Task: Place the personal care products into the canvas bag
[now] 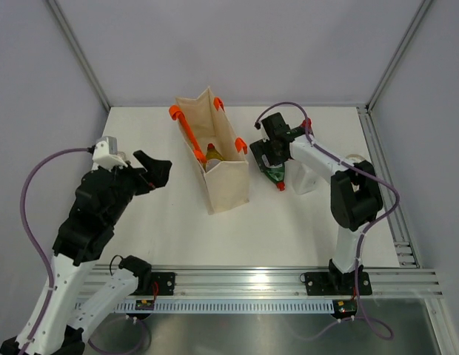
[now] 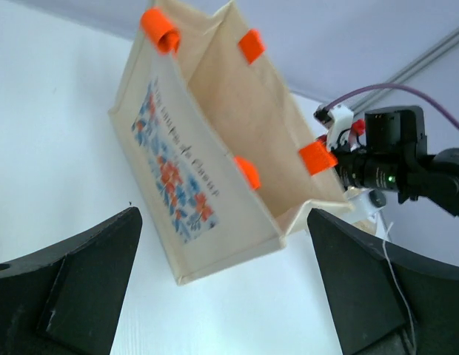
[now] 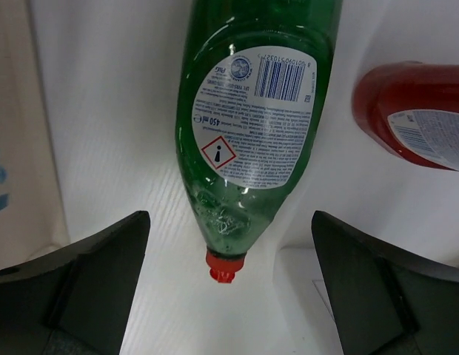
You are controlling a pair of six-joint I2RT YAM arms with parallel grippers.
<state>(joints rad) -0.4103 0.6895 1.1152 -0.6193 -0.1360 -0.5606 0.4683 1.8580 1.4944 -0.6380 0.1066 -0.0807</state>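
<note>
Noted right gripper point(image 3: 229, 222) spread wide and empty, fingers standing either side of the neck end of the dark green bottle point(image 3: 252, 111), no contact visible. Logged that bottle flat on the table point(image 1: 163, 229), red cap point(image 3: 220, 268) nearest the wrist, red bottle point(image 3: 411, 118) just beside, canvas bag point(image 1: 228, 185) upright to the left. Judged step in hand: pick of the green bottle. Advise reaching further onto the thicker labelled body rather than the tapered neck, closing across the width, keeping the outer finger off the red bottle, then lifting above the bag rim before release. Recorded left gripper point(image 2: 222, 218) likewise agape, holding nothing, facing the bag's printed side. Spotted yellow-green bottle point(image 1: 212, 153) already inside.
</note>
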